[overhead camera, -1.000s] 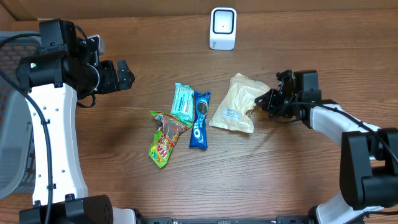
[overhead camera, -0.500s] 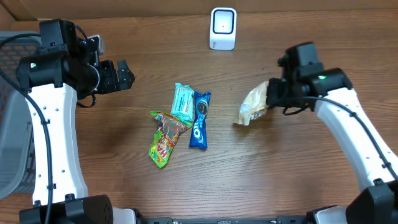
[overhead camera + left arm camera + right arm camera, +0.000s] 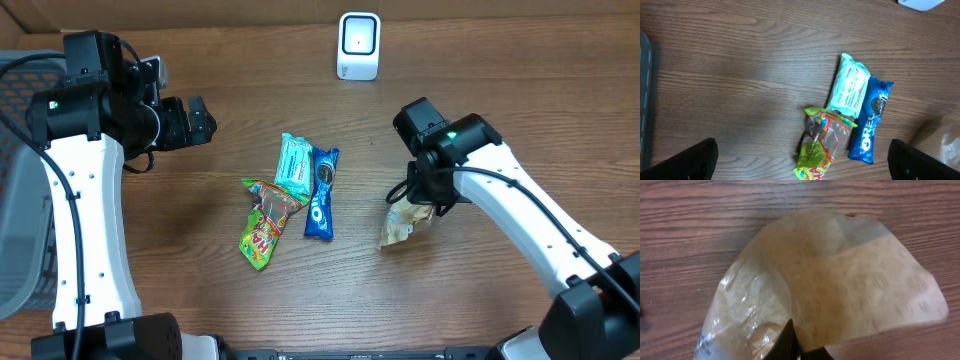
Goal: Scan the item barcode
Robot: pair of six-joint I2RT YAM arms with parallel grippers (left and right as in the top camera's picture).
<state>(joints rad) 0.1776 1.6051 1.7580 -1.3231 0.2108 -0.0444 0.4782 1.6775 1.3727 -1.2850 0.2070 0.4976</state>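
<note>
- Right gripper (image 3: 420,203): clamped tight, pinching the tan bag (image 3: 398,228) by one edge.
- Bag extends out from the fingertips, right of the Oreo pack (image 3: 320,193) and well apart from the scanner (image 3: 359,45).
- Left gripper (image 3: 203,122): jaws spread wide, holding nothing.

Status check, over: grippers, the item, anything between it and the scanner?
Right gripper shut on bag. Left gripper open, empty. Scanner at far edge. Three snacks left of bag, off the line to scanner.

The pouch (image 3: 830,280) is glossy crinkled plastic (translucent tan), the table (image 3: 690,210) matt wood grain.
</note>
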